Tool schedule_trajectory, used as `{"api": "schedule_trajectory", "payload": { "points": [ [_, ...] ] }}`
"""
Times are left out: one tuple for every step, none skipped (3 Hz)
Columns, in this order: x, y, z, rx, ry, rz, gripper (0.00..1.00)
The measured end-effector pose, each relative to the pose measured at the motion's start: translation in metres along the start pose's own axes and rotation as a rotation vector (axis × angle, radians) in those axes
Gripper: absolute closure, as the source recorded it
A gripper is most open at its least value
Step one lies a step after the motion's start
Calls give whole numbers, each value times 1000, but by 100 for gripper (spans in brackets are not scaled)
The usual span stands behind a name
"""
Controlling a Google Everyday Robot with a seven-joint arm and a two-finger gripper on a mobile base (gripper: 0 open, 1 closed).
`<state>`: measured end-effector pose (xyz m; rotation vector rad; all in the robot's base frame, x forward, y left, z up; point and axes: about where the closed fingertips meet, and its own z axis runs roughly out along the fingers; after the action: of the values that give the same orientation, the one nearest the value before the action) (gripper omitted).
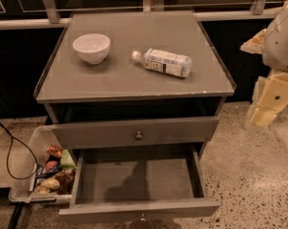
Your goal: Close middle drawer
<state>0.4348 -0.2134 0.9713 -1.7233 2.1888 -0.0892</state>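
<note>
The middle drawer (139,178) is pulled far out of the grey cabinet at the bottom of the view. Its shallow grey interior is empty. Its slim front panel (139,209) carries a small round knob (142,217) at the lower edge of the picture. Above it, the drawer with the taller front panel (134,132) and its own knob (138,135) stands out only a little. My gripper (264,113), cream-coloured, hangs at the far right beside the cabinet, higher than the cabinet top and well away from both knobs.
A white bowl (91,47) and a plastic bottle (164,62) lying on its side sit on the cabinet top (134,80). A clear bin of snacks (48,173) stands on the floor at the left, with a black cable (8,151) beside it. Speckled floor lies to the right.
</note>
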Motion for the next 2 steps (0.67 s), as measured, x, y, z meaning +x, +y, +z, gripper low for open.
{"api": "schedule_trajectory", "payload": {
  "points": [
    [8,18,27,-30,-64,-6,0],
    [13,48,63,-55,-140,-13,19]
  ]
}}
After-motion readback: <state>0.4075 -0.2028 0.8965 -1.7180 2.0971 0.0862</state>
